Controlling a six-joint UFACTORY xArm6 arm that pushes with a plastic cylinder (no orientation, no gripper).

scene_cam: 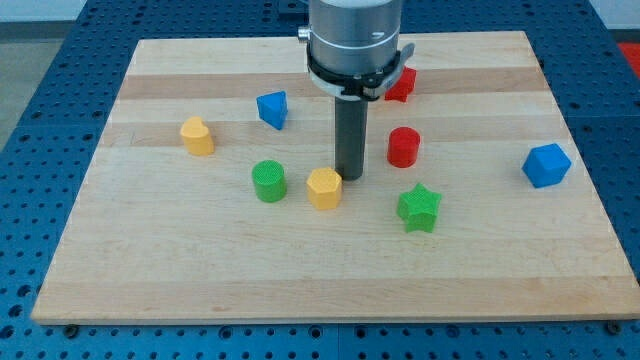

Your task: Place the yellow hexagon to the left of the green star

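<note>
The yellow hexagon (324, 187) sits near the board's middle. The green star (419, 207) lies to its right and slightly lower, about a block's width of bare wood between them. My tip (349, 177) is down at the board just right of and behind the yellow hexagon, touching or nearly touching its upper right edge. The rod hangs from the grey arm head (354, 40) at the view's top.
A green cylinder (268, 181) stands just left of the yellow hexagon. A red cylinder (403, 147) is right of the rod. A blue block (272, 108), a yellow block (197, 136), a red block (402, 84) half hidden by the arm, and a blue cube (546, 165) lie around.
</note>
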